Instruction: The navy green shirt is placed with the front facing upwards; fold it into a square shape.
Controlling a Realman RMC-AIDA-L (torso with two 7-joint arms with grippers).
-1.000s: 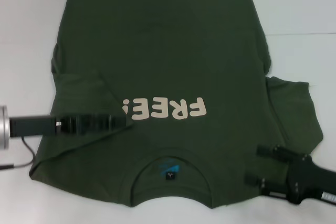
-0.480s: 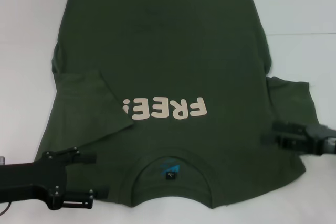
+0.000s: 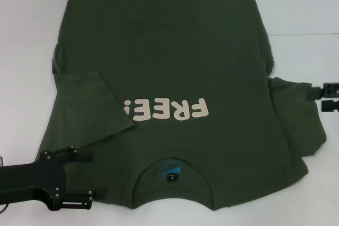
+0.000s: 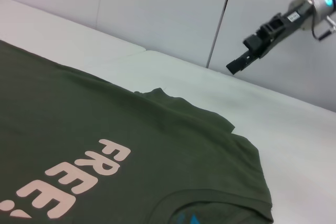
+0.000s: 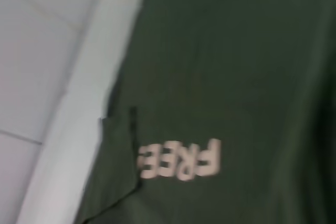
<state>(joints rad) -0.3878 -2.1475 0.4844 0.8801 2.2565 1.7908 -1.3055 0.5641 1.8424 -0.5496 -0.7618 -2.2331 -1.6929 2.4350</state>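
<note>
The navy green shirt lies flat on the white table, front up, with the cream "FREE!" print and the collar with its blue label toward me. Its left sleeve is folded in over the body; the right sleeve lies spread out. My left gripper is open at the shirt's near left shoulder corner, holding nothing. At the right sleeve's outer edge my right gripper hovers open and empty. The left wrist view shows the right gripper raised above the table. The shirt fills most of the right wrist view.
The white table shows bare around the shirt on both sides. A seam line crosses the table top at the right. A pale wall stands behind the table's far edge.
The left gripper left the folded left sleeve and came down to the near left shoulder corner. The right gripper rose from the near right corner and moved out to the right sleeve's edge.
</note>
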